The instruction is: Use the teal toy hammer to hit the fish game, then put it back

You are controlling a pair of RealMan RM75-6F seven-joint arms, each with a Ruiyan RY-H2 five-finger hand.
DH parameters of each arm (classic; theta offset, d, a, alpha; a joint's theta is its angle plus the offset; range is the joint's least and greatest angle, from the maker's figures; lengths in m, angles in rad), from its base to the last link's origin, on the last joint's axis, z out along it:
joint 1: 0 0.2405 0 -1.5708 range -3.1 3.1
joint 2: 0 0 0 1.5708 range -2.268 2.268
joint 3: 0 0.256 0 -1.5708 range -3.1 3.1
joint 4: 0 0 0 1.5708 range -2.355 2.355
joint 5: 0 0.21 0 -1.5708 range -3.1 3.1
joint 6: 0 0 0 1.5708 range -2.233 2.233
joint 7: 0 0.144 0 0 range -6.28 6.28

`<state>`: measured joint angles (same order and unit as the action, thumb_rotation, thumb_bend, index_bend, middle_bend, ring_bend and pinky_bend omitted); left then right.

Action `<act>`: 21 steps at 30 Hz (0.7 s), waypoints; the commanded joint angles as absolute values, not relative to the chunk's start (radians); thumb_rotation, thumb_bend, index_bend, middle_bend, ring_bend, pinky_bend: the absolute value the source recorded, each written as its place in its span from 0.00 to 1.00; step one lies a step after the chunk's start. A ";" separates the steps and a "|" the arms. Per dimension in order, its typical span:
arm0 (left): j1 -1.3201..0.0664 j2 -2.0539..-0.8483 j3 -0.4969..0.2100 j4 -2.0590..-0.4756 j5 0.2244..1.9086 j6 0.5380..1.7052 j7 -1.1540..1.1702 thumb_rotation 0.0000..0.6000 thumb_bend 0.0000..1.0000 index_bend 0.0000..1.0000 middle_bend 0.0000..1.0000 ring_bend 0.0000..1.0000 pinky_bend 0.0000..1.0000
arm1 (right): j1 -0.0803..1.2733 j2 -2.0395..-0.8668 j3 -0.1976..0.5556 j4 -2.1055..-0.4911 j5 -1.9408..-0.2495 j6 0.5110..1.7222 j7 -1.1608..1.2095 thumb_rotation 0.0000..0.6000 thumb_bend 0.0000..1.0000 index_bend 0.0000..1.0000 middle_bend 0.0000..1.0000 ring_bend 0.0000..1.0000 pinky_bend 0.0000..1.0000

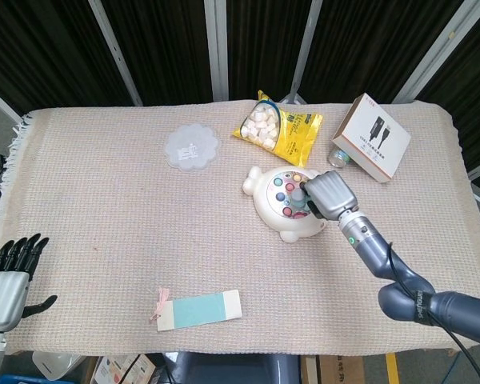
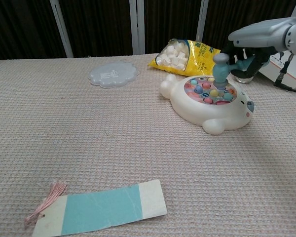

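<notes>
The fish game (image 1: pixel 282 206) (image 2: pixel 208 105) is a cream, fish-shaped toy with coloured pegs on top, right of the table's centre. My right hand (image 1: pixel 329 195) (image 2: pixel 259 35) holds the teal toy hammer (image 2: pixel 222 68) by its handle. The hammer's head (image 1: pixel 301 197) hangs upright just above the pegs at the game's back right. Whether it touches a peg I cannot tell. My left hand (image 1: pixel 8 282) hovers over the table's front left corner, fingers spread and holding nothing.
A yellow snack bag (image 1: pixel 277 128) and a white box (image 1: pixel 370 137) lie behind the game, with a small bottle (image 1: pixel 338 157) between them. A scalloped clear lid (image 1: pixel 190 146) sits at the back centre. A teal-and-cream bookmark (image 1: pixel 198 309) lies near the front edge.
</notes>
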<state>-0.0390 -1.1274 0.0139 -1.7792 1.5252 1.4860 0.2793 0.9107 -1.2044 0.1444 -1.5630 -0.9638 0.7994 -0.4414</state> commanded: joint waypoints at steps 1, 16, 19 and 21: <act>-0.039 -1.127 0.016 -1.777 1.528 1.486 0.277 1.00 0.12 0.00 0.00 0.00 0.00 | 0.848 -1.167 0.121 -1.591 -1.036 0.839 -0.362 1.00 0.84 0.97 0.79 0.66 0.50; -0.037 -1.140 0.022 -1.807 1.527 1.483 0.314 1.00 0.12 0.00 0.00 0.00 0.00 | 0.689 -1.260 0.008 -1.308 -1.306 0.876 0.011 1.00 0.84 0.93 0.79 0.61 0.45; -0.035 -1.141 0.022 -1.818 1.527 1.488 0.326 1.00 0.12 0.00 0.00 0.00 0.00 | 0.680 -1.279 0.001 -1.253 -1.340 0.880 0.060 1.00 0.84 0.90 0.78 0.59 0.42; -0.035 -1.141 0.025 -1.820 1.530 1.487 0.337 1.00 0.12 0.00 0.00 0.00 0.00 | 0.675 -1.290 -0.002 -1.220 -1.361 0.884 0.095 1.00 0.84 0.89 0.77 0.58 0.41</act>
<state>-0.0353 -1.1410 0.0235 -1.8190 1.5293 1.4873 0.3341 0.6861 -1.2730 0.0062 -1.2473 -1.3380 0.8779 0.0674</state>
